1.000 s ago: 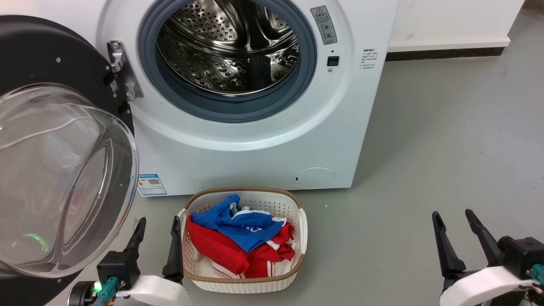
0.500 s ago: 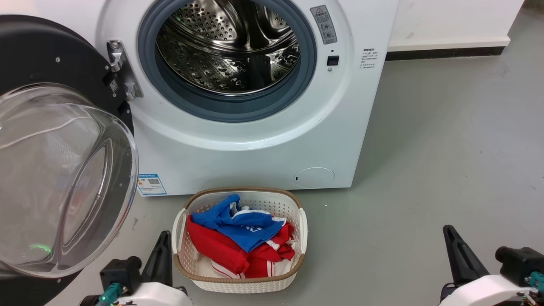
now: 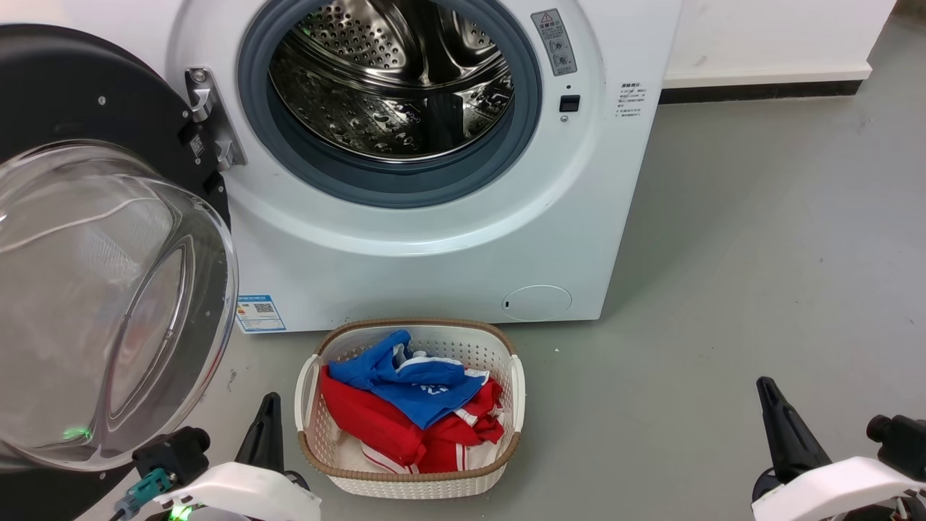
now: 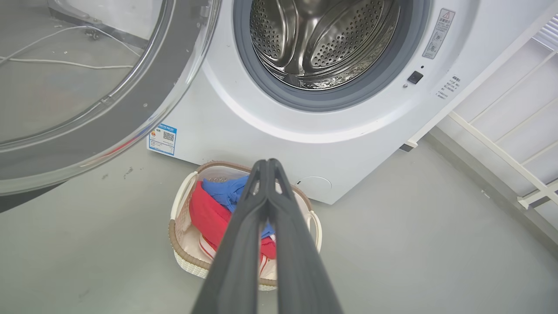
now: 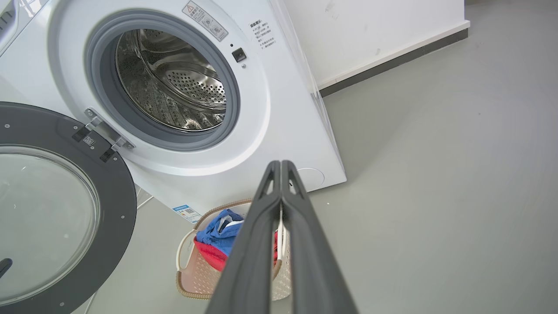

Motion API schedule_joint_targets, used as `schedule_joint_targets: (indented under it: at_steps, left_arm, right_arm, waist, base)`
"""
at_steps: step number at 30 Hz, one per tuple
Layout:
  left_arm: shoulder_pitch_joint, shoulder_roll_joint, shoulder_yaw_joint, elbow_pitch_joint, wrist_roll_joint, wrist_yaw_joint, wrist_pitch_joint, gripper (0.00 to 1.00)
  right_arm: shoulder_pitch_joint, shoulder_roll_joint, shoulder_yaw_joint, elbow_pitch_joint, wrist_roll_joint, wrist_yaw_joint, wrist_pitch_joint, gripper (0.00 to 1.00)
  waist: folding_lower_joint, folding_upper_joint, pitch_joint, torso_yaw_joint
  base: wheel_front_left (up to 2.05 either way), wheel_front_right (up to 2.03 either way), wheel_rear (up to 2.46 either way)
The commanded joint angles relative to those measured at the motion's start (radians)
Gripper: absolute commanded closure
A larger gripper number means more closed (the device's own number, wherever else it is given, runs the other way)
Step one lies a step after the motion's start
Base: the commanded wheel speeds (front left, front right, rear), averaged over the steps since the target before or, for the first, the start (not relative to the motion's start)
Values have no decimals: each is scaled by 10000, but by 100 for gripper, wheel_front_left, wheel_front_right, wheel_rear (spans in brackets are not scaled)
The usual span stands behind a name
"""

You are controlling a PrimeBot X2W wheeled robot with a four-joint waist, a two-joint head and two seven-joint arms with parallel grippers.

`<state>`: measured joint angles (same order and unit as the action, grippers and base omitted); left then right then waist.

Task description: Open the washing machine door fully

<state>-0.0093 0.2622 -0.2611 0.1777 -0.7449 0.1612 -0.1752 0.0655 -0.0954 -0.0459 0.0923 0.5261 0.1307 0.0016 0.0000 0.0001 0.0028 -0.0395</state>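
Head view
- Washing machine door (image 3: 108,304): swung out to the left of the white machine (image 3: 434,268), hung on a metal hinge (image 3: 210,119) at the left of the drum mouth (image 3: 391,94). The glass bowl bulges toward the camera, and its lower rim is near the left gripper (image 3: 269,412).
- Left gripper: lower left, between the door rim and the basket (image 3: 517,391), just beside the basket's left handle.
- Right gripper (image 3: 770,405): lower right, over bare grey floor (image 3: 723,253), well apart from the machine and basket.
- Basket: on the floor against the machine's foot, holding red cloth (image 3: 376,427) and blue cloth (image 3: 412,383).
- Open room: broad floor to the right, up to the wall skirting (image 3: 759,90).

Left wrist view
- The left gripper's fingers are pressed together tip to tip and hold nothing. They point over the basket toward the machine's base.
- The door is at upper left, apart from the fingers. A white cable (image 4: 65,63) on the floor shows through the glass.
- A white railing (image 4: 501,144) borders the floor at right.

Right wrist view
- The right gripper's fingers meet at the tips and are empty, with the basket behind them.
- The door's inner face shows as a dark ring around the clear window, standing wide of the drum mouth.
- The machine's right side panel shows, with clear floor beyond it.
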Motion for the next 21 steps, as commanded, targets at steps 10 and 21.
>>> schedule_joint_targets:
  at_steps: [10,21]
  left_arm:
    - [-440,-303,698,62,-1671,-571,467,100]
    - [-542,-573,1170,140,-2883,-967,838,100]
  right_arm:
    - [-579,57,-154,166,2030,0,211,100]
    - [-795,123,-246,390,3517,0,363,100]
  waist:
    - [0,-1,0,46]
    - [0,-1,1,87]
  base:
    - [0,0,0]
    - [0,0,0]
